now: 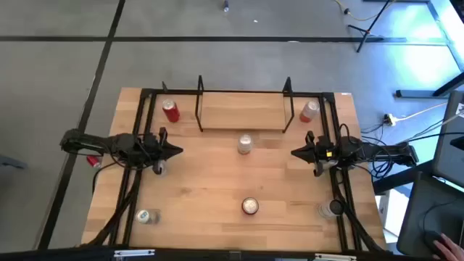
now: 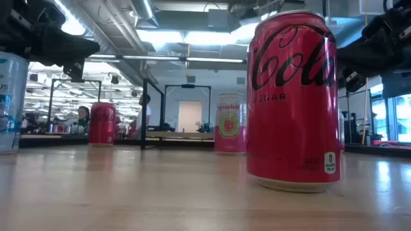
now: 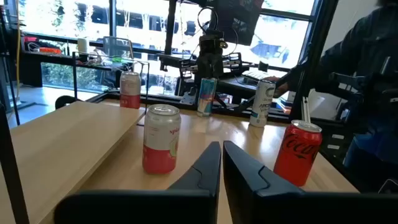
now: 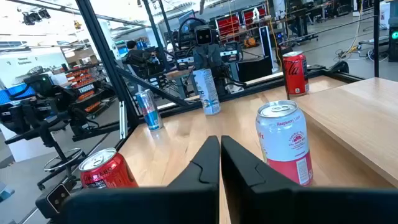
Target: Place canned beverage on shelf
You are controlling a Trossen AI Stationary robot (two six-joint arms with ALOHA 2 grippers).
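In the low view the near red can [image 2: 294, 99] fills much of the frame and hides part of the shelf [image 1: 241, 112] behind it. The shelf lies with its long side along the table's far edge, its board bare. A pink-and-white can [image 1: 245, 144] stands upright just in front of it, the red can [image 1: 249, 206] upright nearer the front edge, open wood between them. The left gripper [image 1: 174, 151] and right gripper [image 1: 296, 153] hover at either side, fingers seemingly pressed together, holding nothing.
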